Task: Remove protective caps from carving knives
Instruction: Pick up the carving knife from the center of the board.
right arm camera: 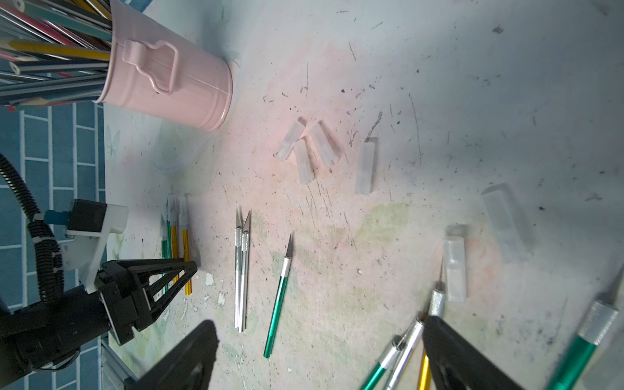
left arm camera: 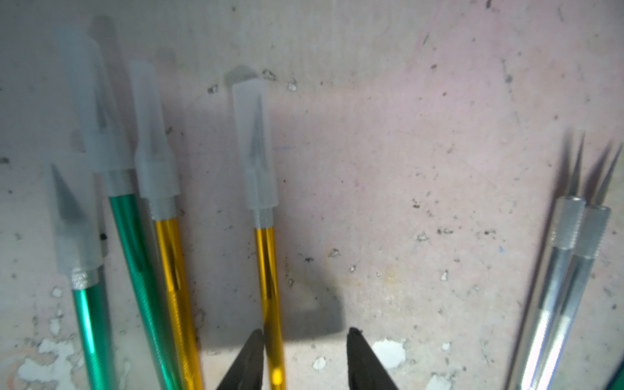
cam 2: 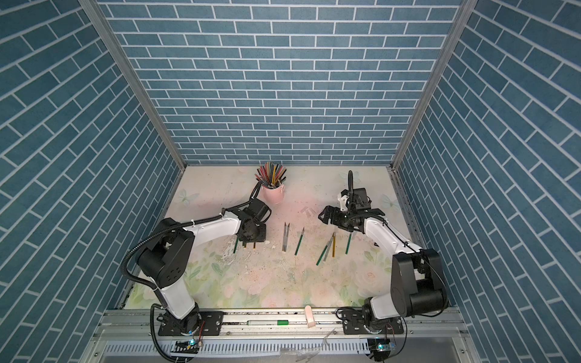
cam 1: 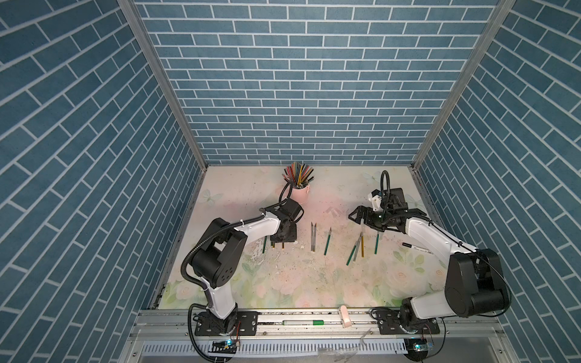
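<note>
Left gripper (left arm camera: pixel 305 332) sits low on the worktop (left arm camera: pixel 439 135), jaws partly open around the handle of a gold knife (left arm camera: pixel 266 270), one finger beside it. Its cap (left arm camera: pixel 256 145) is on, ahead of the fingertips. Right gripper (right arm camera: pixel 317 326) gapes wide, holding nothing, with loose caps (right arm camera: pixel 305 162) beyond it.

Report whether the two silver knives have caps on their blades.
No: both silver knives show bare pointed blades, with no sleeve on either.

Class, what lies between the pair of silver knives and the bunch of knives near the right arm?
A single green knife, uncapped, touching neither the silver pair nor the bunch; both top views show it.
</note>
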### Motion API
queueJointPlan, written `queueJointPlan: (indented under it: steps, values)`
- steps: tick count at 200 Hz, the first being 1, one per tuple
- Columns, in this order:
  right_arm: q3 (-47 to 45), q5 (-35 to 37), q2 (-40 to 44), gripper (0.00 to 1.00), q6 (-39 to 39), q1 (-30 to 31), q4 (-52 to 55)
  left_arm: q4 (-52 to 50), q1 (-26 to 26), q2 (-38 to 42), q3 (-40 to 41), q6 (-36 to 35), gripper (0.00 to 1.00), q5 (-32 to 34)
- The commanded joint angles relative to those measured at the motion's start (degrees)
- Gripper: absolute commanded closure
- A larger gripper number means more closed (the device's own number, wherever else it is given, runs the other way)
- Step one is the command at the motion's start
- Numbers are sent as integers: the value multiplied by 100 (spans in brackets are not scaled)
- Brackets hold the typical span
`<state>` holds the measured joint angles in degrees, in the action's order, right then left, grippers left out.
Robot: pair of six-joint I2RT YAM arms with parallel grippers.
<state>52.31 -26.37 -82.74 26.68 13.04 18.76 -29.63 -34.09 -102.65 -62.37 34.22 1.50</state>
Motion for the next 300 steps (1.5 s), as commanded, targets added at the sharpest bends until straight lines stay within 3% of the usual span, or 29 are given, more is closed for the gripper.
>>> queueJointPlan:
  steps: [1, 64, 191, 208, 254, 300]
  values:
    - [-37, -88, 2, 4, -84, -37, 2, -113, 42, -101, 54, 22, 59, 197]
    - [-38, -102, -23, 4, -84, -44, -13, -303, 42, -192, 32, 12, 60, 393]
    - [-222, -192, 109, 4, 75, -100, -151, 72, 42, -352, 392, 98, 83, 221]
    - [-230, -197, 118, 4, 92, -100, -153, 65, 42, -261, 375, 65, 88, 142]
    - [-105, -136, 175, 4, 75, -99, 10, 5, 8, 210, 298, 93, 89, -62]
    - [142, -352, 27, 6, 64, -77, 40, -287, -316, 531, -365, 24, 89, -365]
